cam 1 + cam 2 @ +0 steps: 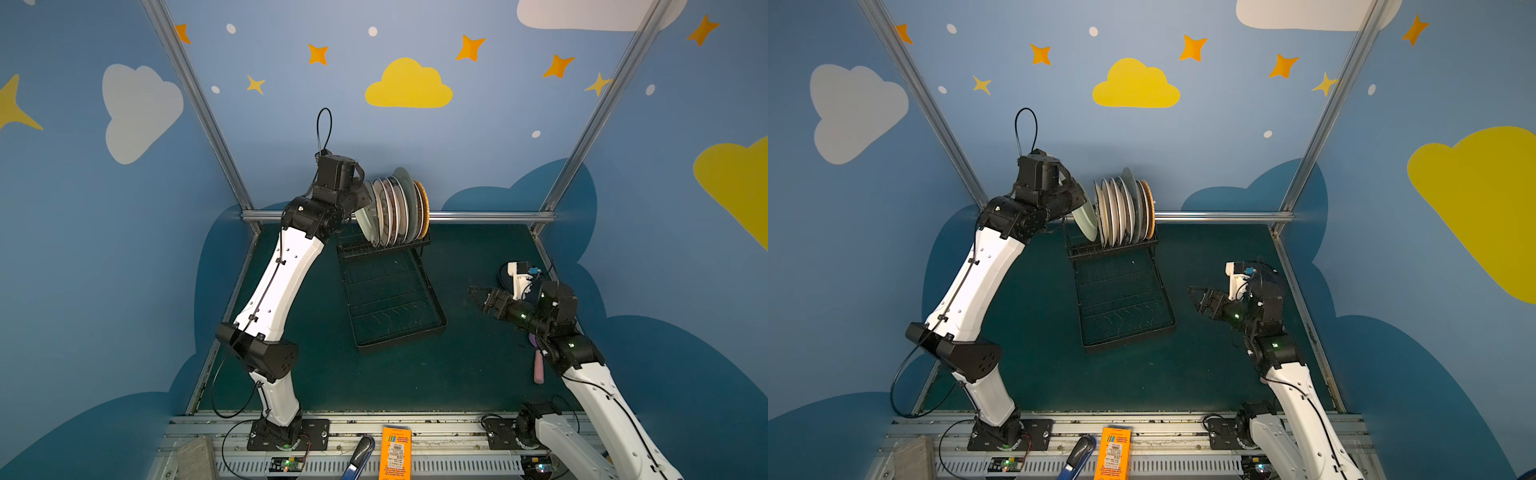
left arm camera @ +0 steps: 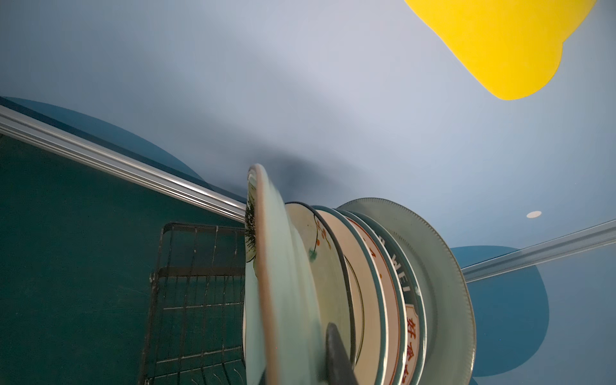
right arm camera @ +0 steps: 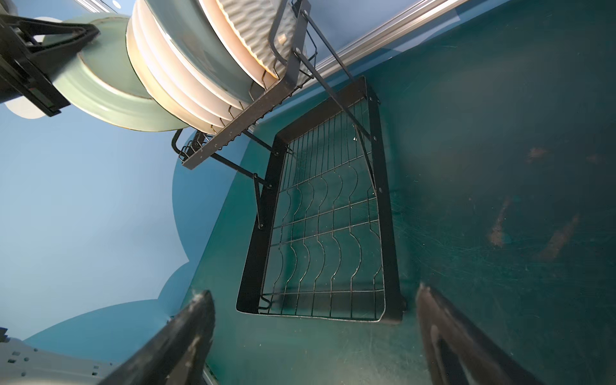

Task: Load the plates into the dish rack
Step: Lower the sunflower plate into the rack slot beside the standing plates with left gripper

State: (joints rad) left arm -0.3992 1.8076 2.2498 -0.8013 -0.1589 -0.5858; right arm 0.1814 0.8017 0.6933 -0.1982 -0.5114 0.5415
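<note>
Round dinner plates (image 1: 399, 208) line the black wire dish rack (image 1: 390, 291) as the left hand (image 1: 359, 199) clamps a pale green plate (image 1: 366, 226) at the row's end, the right hand (image 1: 478, 297) gaping empty.

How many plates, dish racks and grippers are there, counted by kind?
Plates: 8, including the pale green plate in the left gripper
Dish rack: 1
Grippers: 2, the right gripper open
Total: 11
</note>
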